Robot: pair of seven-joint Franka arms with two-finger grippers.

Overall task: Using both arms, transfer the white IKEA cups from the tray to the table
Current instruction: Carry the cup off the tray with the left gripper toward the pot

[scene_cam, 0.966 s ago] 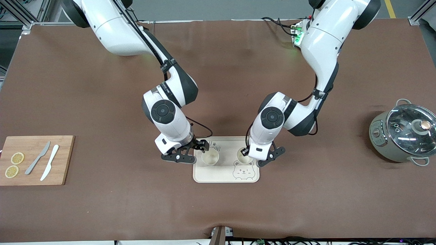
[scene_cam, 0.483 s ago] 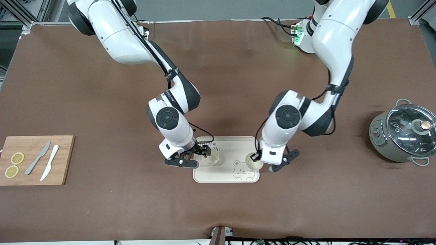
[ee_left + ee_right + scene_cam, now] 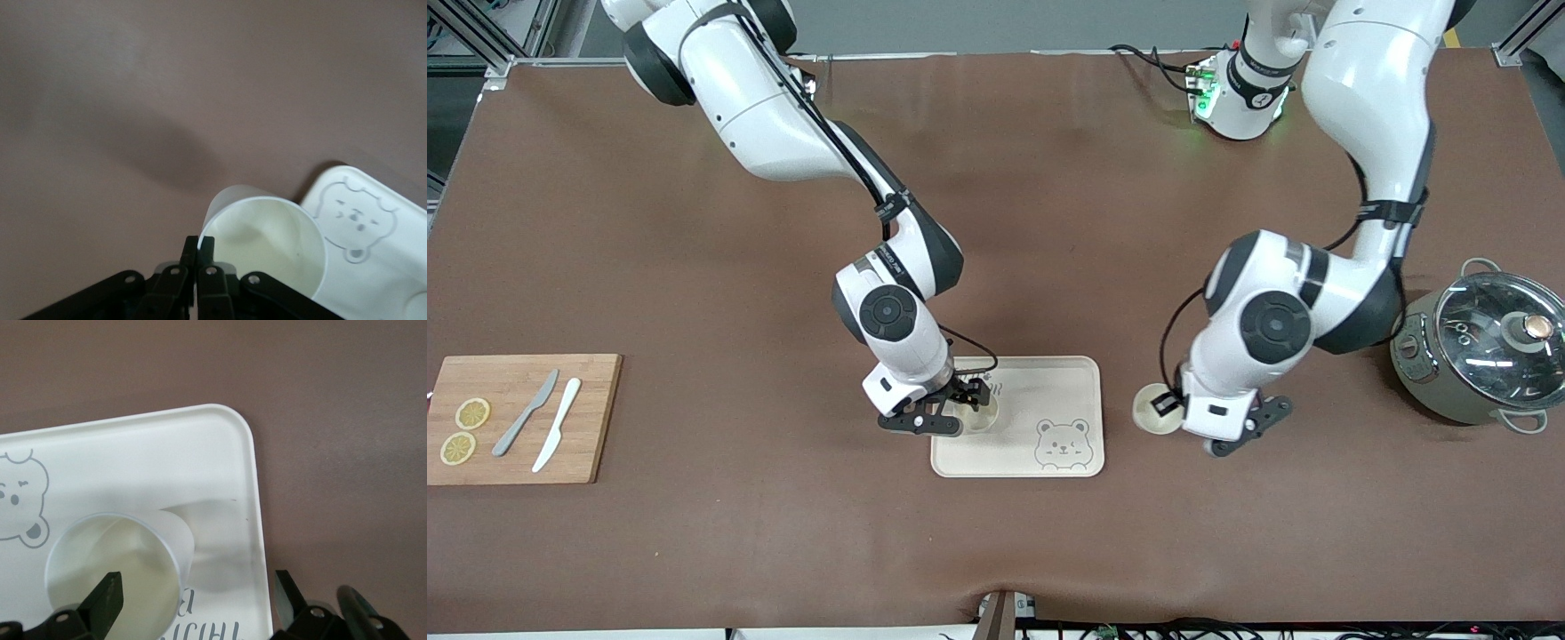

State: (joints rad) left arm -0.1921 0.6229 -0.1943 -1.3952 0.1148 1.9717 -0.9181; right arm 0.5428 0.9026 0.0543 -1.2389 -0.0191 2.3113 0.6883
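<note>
Holding one of two cups off the tray, left gripper fingers pinch its rim; right gripper open around the other.

A robotics lab, staged with kitchenware — two white arms are mounted at the edge of a brown-covered surface, with aluminium frame posts at its corners and a lit green controller box trailing black cables. The props are domestic: a bamboo cutting board with knives and lemon slices, a bear-printed tray, a glass-lidded pot.
</note>
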